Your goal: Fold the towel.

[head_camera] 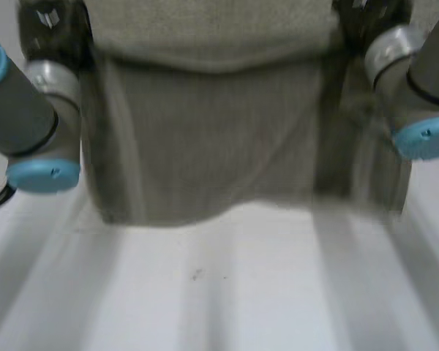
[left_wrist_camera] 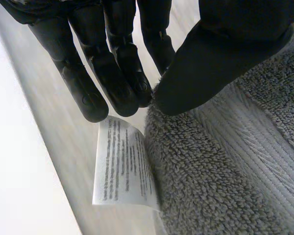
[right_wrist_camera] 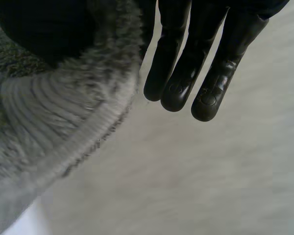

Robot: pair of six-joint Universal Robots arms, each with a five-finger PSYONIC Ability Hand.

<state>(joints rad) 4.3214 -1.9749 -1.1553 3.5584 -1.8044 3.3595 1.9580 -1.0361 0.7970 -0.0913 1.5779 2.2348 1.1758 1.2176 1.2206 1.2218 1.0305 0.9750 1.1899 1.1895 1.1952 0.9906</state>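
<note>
White table [head_camera: 205, 292] lies beneath a lifted grey towel [head_camera: 219, 146], which hangs between my two arms with its lower edge over the surface. At the left, my left hand [left_wrist_camera: 112, 83] pinches the towel's corner between straight fingers and thumb. A white care label [left_wrist_camera: 120, 166] juts from the hem just beyond the fingertips. The cloth is thick looped terry with a flat ribbed band near the edge. In the head view a fold sags across its upper part, while the hanging panel looks fairly even. At the right, my right hand [right_wrist_camera: 186, 73] grips the opposite edge the same way, with the thumb on the pile and straight fingers behind the hem. Assessment: the step in hand appears to be swinging the raised edge out to spread the towel flat. To do it well, both hands should travel level and together, hold that edge taut, and lower it square. The left grip looks shallow and could slip.
</note>
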